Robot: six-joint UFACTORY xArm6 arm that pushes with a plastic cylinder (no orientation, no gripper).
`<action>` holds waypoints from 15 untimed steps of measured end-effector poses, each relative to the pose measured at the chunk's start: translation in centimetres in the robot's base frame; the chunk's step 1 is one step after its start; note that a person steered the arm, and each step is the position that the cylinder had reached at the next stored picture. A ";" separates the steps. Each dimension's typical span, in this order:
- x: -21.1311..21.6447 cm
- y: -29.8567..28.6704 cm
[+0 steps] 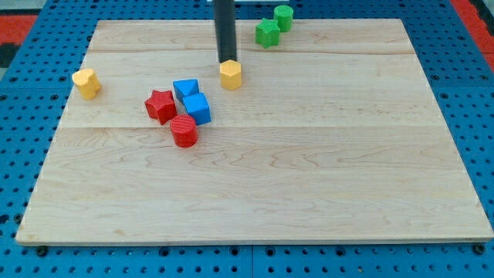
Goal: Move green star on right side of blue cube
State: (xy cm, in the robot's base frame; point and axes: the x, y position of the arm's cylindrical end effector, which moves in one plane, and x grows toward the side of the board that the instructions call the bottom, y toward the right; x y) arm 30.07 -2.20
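Note:
The green star (268, 33) lies near the board's top edge, right of centre, touching a green cylinder (283, 17) at its upper right. The blue cube (197, 109) sits left of centre, touching a second blue block (185, 89) above it. My tip (228, 60) stands just above a yellow hexagon block (231, 75), to the lower left of the green star and to the upper right of the blue cube. The rod rises out of the view's top.
A red star (160, 105) lies left of the blue cube and a red cylinder (184, 131) just below it. A yellow block (86, 83) sits near the board's left edge. The wooden board (309, 177) rests on a blue pegboard.

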 end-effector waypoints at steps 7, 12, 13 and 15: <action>-10.8 8.4; -6.2 -3.4; -6.0 -4.7; -3.2 7.5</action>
State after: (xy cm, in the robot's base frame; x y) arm 26.86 5.35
